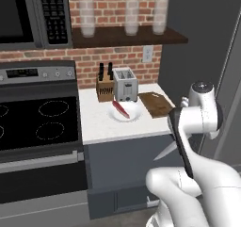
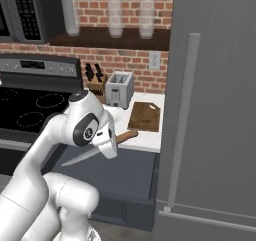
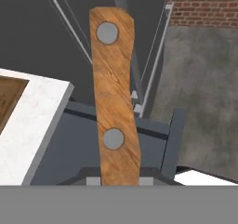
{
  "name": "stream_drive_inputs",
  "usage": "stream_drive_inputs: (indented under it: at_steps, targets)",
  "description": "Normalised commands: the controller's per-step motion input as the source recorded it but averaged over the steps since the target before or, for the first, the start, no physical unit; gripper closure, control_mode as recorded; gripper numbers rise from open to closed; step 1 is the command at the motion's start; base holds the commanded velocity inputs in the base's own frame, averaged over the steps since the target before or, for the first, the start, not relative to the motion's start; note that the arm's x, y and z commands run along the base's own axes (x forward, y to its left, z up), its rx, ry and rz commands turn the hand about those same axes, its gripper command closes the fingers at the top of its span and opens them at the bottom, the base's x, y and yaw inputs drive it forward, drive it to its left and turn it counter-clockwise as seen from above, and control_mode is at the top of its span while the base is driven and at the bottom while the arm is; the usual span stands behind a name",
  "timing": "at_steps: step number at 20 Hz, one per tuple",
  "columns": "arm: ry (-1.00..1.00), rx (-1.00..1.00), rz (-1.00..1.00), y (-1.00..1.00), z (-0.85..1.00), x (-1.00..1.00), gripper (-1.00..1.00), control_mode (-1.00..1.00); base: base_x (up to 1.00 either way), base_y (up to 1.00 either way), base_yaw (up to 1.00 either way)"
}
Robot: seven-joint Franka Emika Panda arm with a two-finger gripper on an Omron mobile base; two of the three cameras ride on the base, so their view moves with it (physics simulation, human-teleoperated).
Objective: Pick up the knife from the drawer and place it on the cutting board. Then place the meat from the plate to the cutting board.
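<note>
**Knife in claw, board ahead**

Currently the claw (image 2: 111, 144) is clamped on the knife (image 2: 95, 152), held over the open drawer (image 2: 120, 177), handle (image 3: 114, 97) pointing toward the worktop (image 1: 101, 127). Beyond it lies the cutting board (image 2: 145, 116); the meat (image 1: 121, 109) rests on the plate (image 1: 134, 114).

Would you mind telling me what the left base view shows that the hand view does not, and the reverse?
Left base view alone: the meat lying on the plate, the toaster, the knife block and the stove. Hand view alone: the two round rivets in the wooden handle, close up. Both: the knife held in the shut end effector, the cutting board and the white counter.
</note>
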Motion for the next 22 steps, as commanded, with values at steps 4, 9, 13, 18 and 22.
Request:
stream_drive_inputs:
  at_steps: [4, 9, 13, 18, 22]
  targets:
    - [0.0, 0.08, -0.22, 0.32, 0.01, 0.24, 1.0, -1.0, 0.0, 0.0, 0.0]
    - [0.0, 0.18, -0.5, 0.53, 0.05, 0.34, 1.0, -1.0, 0.0, 0.0, 0.0]
    - [0.0, 0.3, -0.6, 0.08, 0.12, 0.43, 1.0, -1.0, 0.0, 0.0, 0.0]
    - [0.0, 0.35, -0.55, -0.33, 0.06, 0.5, 1.0, -1.0, 0.0, 0.0, 0.0]
    - [-0.01, 0.19, -0.5, -0.41, 0.0, 0.67, 1.0, -1.0, 0.0, 0.0, 0.0]
